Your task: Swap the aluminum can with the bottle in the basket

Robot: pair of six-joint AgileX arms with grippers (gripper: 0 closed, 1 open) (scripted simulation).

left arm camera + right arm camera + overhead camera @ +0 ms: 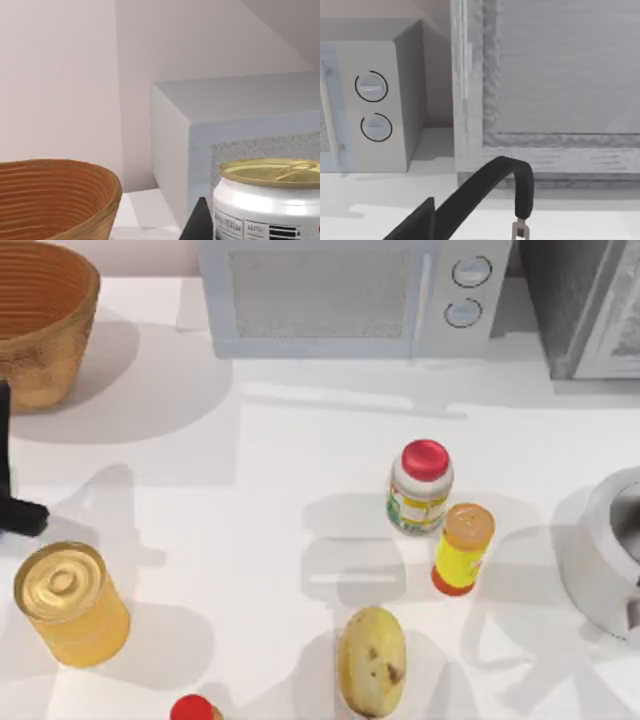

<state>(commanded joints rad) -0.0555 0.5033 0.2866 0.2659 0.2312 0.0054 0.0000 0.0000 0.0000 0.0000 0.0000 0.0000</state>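
**Left arm carrying the can toward the basket.** The left gripper (250,226) appears clamped on the aluminum can (270,205), with one dark finger (199,226) against its side and the far finger hidden. The can's long axis is upright. In the top view the basket (45,350) sits at the upper left of the frame. The left arm (14,510) is at the left edge just below it, so it is the nearer arm. The bottle's position cannot be told. The right arm's wrist camera faces the grey cabinet.

Counts:
- one can
- one basket
- two red-capped bottles (421,488)
- one orange-capped bottle (463,548)
- one gold tin (70,602)
- one potato (372,660)
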